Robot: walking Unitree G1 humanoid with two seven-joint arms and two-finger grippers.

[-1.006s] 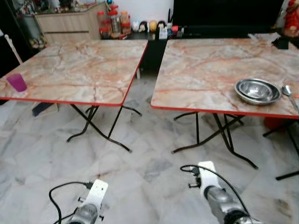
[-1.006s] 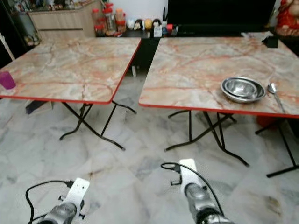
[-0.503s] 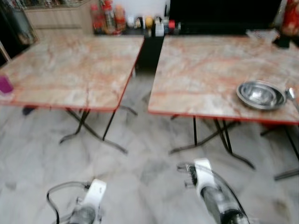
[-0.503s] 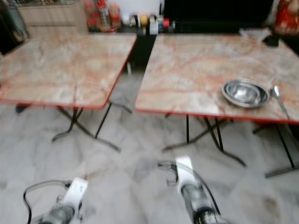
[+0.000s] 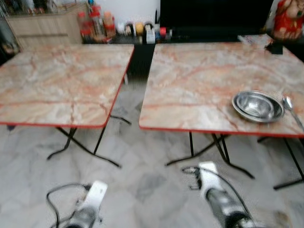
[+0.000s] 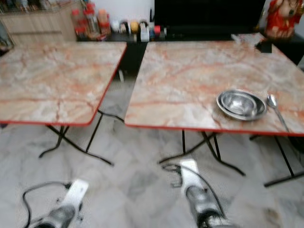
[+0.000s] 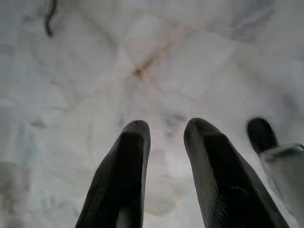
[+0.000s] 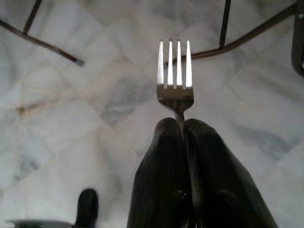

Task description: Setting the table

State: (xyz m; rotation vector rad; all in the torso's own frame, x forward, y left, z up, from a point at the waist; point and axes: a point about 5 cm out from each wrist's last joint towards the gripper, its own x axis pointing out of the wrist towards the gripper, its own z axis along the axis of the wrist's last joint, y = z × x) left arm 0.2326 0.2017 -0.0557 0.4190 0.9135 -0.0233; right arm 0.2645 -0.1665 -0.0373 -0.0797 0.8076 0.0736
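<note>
A steel bowl (image 5: pixel 258 105) sits near the middle of the front edge of the right marble-topped table (image 5: pixel 199 76), with a spoon (image 5: pixel 290 108) lying just to its right. My right gripper (image 8: pixel 180 127) is shut on a metal fork (image 8: pixel 174 76), tines pointing away over the floor; that right arm (image 5: pixel 218 199) hangs low in front of the right table. My left gripper (image 7: pixel 164 130) hangs over the marble floor with its fingers a little apart and nothing between them; the left arm (image 5: pixel 88 209) is low at the left.
A second marble-topped table (image 5: pixel 61 80) stands to the left, with a gap between the two. Folding metal legs (image 5: pixel 209 152) stand under both. Bottles and jars (image 5: pixel 95 26) and a dark cabinet line the back wall. A red figure (image 5: pixel 285 21) stands at the back right.
The camera has shifted right and closer to the tables; the purple cup at the left table's edge has gone out of frame. Both arms stay low, the fork still held.
</note>
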